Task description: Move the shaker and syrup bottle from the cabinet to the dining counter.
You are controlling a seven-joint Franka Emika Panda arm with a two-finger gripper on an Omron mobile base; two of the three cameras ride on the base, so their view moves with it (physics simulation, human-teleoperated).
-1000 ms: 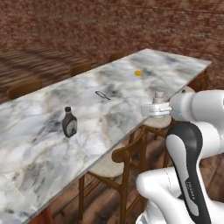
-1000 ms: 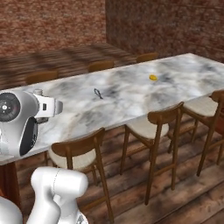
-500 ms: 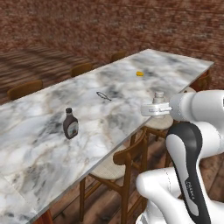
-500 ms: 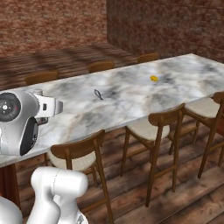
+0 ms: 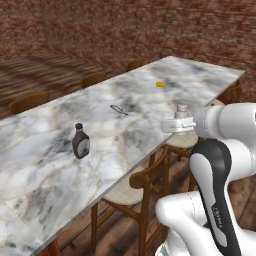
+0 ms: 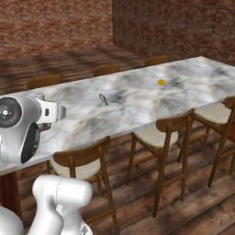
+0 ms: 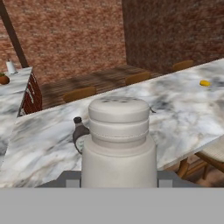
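— Marble, is it, that counter (image 5: 45, 165)?
— White-grey and veined, long, with wooden chairs (image 6: 172, 137) tucked along its near edge. Brick walls stand behind it and the floor is dark planks.
— Where's the shaker (image 7: 119, 142)?
— Clamped in my pincer (image 5: 181, 123), out over the chairs just beside the counter's edge. In the hand view it looms close: pale grey-white, a squat cylinder with a ribbed, stepped cap and a flat top. From the left base view I catch only its cap poking up above the pincer.
— And the bottle (image 5: 80, 141)?
— Upright on the counter, well apart from me. Dark brown, narrow neck, dark cap, a light label on its front. In the hand view the shaker hides only its right part; the cap, neck and left side peek out at the shaker's left.
— Anything else on the marble?
— A small yellow thing (image 5: 159, 84) far down the counter and a thin dark item (image 5: 119, 109) near the middle; both are too small for me to name. My fingertips show on either side of the shaker's body.
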